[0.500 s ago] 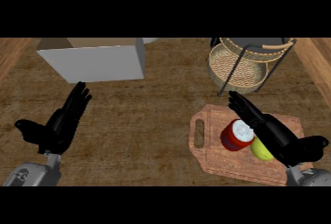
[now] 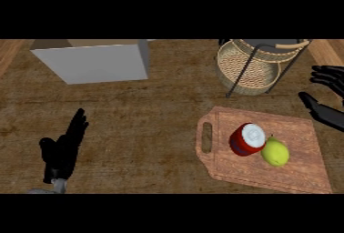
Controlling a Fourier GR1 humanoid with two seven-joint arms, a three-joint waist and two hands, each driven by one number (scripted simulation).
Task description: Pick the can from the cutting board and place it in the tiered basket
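Since the can [image 2: 247, 139] stands on the cutting board [image 2: 295, 132] with no hand on it, the task looks to be at its first step: the approach to the pick. The can, red with a white top, lies at the lower right of the frame, just beside a yellow-green fruit [image 2: 275, 152]; whether the two touch I cannot tell. The right hand [image 2: 320, 110] shows at the right edge, above and apart from the board, fingers spread and holding nothing. The left hand [image 2: 64, 150] rests open at the lower left of the surface [image 2: 154, 118], fingers straight. The tiered basket [image 2: 259, 63] stands at the upper right, beyond the board. Next, I judge, the right hand must come down and leftward to close round the can without nudging the fruit, then lift it toward the basket.
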